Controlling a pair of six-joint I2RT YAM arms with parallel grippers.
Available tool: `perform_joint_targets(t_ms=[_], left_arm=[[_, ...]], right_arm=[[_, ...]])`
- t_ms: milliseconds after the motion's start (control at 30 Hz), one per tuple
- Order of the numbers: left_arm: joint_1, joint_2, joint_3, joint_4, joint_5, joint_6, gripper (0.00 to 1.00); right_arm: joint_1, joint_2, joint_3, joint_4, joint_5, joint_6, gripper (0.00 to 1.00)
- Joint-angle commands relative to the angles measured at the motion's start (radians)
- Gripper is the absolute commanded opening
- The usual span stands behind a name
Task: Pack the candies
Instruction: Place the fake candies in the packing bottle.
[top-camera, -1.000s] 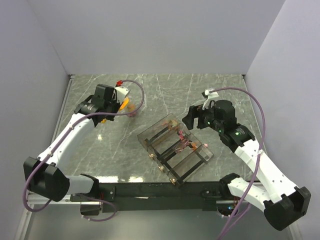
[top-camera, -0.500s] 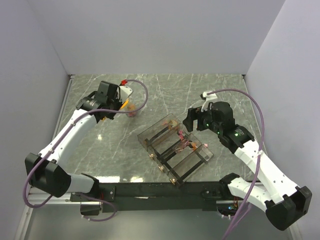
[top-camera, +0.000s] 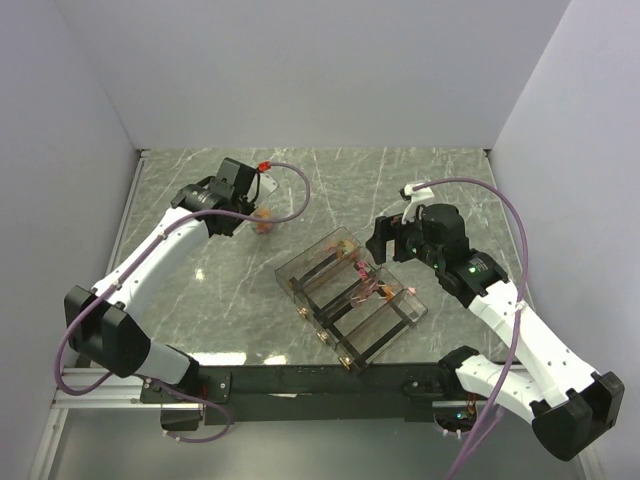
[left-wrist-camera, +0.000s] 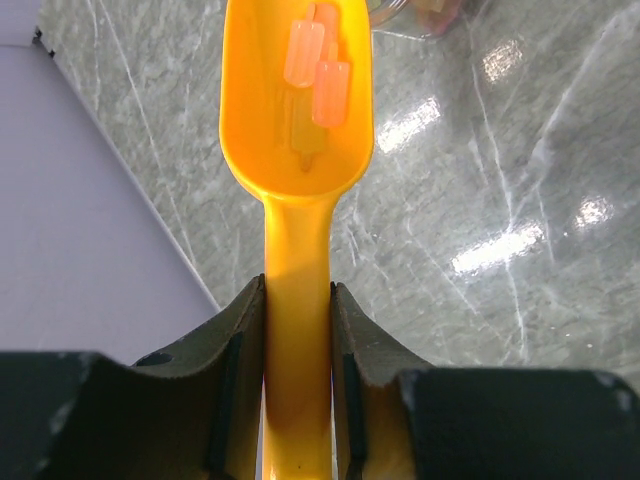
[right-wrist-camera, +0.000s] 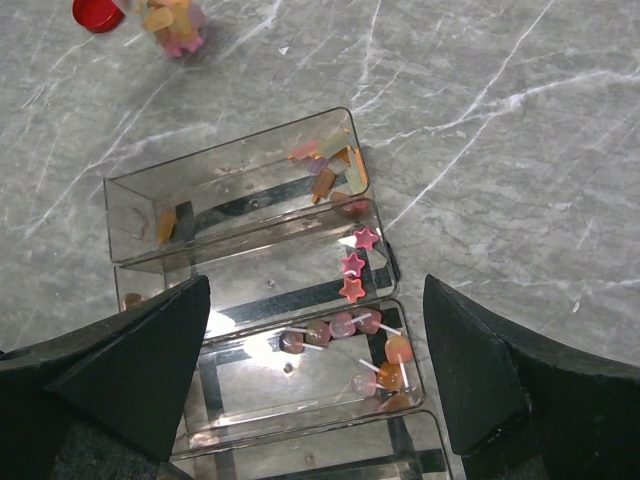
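Yellow scoop (left-wrist-camera: 297, 150), pinched by its handle in the left gripper (left-wrist-camera: 297, 300) at far left, carries a few pink-orange candies (left-wrist-camera: 318, 70) not yet tipped into the partly filled clear box (right-wrist-camera: 110, 200); a pile (right-wrist-camera: 172, 25) waits beside the red lid (right-wrist-camera: 95, 12); right gripper (right-wrist-camera: 315, 300) spread wide above the box.

— What is different from a second ago?
— The left gripper (top-camera: 243, 200), with the yellow-orange scoop (top-camera: 262, 214), went right and slightly up in the upper left of the top view.
— More?
— Its purple cable (top-camera: 297, 190) swung right, the left arm (top-camera: 150, 262) leaned inward, and the right arm (top-camera: 500, 300) barely moved.
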Motion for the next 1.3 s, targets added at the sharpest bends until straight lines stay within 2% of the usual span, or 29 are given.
perform_joint_targets(t_ms=[0, 800, 1267], left_arm=[[-0.020, 0.004, 0.055, -0.019, -0.072, 0.029, 0.01], [-0.151, 0.096, 0.095, -0.071, -0.344, 0.113, 0.01], [-0.196, 0.140, 0.116, -0.059, -0.413, 0.145, 0.01]], right_arm=[[0.009, -0.018, 0.029, 0.016, 0.017, -0.013, 0.93], [0.012, -0.006, 0.024, 0.024, 0.017, -0.017, 0.93], [0.015, 0.001, 0.024, 0.027, 0.017, -0.018, 0.93]])
